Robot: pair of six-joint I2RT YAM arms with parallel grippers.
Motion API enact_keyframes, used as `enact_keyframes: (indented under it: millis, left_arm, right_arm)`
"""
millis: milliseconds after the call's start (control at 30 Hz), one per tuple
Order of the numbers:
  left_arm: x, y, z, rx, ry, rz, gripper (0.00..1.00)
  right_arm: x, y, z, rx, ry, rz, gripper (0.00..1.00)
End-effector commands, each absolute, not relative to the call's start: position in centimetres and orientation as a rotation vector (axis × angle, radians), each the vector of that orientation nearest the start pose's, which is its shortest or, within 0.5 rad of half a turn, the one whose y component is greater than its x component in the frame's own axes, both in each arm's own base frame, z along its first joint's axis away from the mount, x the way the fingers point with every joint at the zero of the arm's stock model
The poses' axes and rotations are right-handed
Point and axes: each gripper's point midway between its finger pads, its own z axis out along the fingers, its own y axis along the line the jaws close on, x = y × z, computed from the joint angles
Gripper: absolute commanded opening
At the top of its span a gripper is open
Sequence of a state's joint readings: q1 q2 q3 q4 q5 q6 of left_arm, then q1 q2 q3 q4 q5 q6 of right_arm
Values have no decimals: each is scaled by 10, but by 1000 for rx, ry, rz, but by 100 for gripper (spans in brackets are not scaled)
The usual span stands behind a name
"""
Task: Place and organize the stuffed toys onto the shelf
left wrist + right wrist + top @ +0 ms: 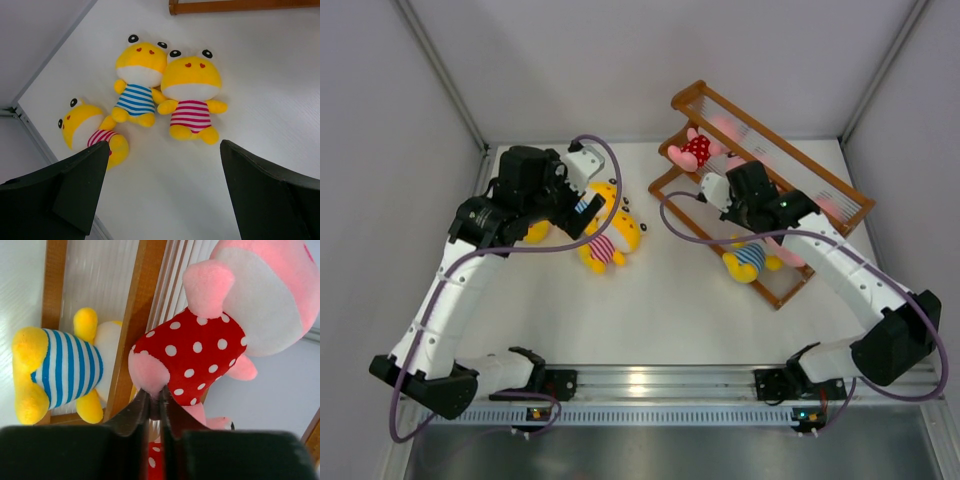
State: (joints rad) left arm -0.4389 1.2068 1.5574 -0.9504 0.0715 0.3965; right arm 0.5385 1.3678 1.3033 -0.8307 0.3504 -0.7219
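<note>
The shelf (820, 172) is a brown slanted rack at the back right. My right gripper (155, 395) hangs over it, shut on one pink foot of a pink stuffed toy in a red white-dotted outfit (200, 350). A yellow toy in a blue-striped shirt (65, 367) lies on the tier beside it. Another pink toy (697, 150) sits at the shelf's upper left end. My left gripper (162, 170) is open above the table with nothing between its fingers. Ahead of it lie three yellow toys: blue-striped (137, 82), pink-striped (191, 95), and one on its side (87, 130).
White walls close in the table on the left, back and right. The left wall's corner post (30, 130) runs close to the toy lying on its side. A wooden rail of the shelf (240, 6) shows beyond the yellow toys.
</note>
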Motion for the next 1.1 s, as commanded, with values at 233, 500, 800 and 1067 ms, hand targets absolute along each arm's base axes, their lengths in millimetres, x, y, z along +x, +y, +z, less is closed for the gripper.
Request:
enact_keyframes:
  millis: [233, 500, 800, 1067]
  left_arm:
    - [292, -128, 341, 903, 1913, -73, 98]
    - [289, -127, 341, 907, 1907, -77, 98]
    - [289, -129, 337, 919, 1912, -89, 98]
    - [289, -130, 336, 922, 1915, -93, 98]
  right_arm:
    - [349, 137, 254, -871, 2200, -209, 0]
    - [343, 133, 243, -459, 2360, -179, 0]
    - [318, 104, 256, -324, 2374, -352, 0]
    - [327, 123, 257, -356, 2348, -260, 0]
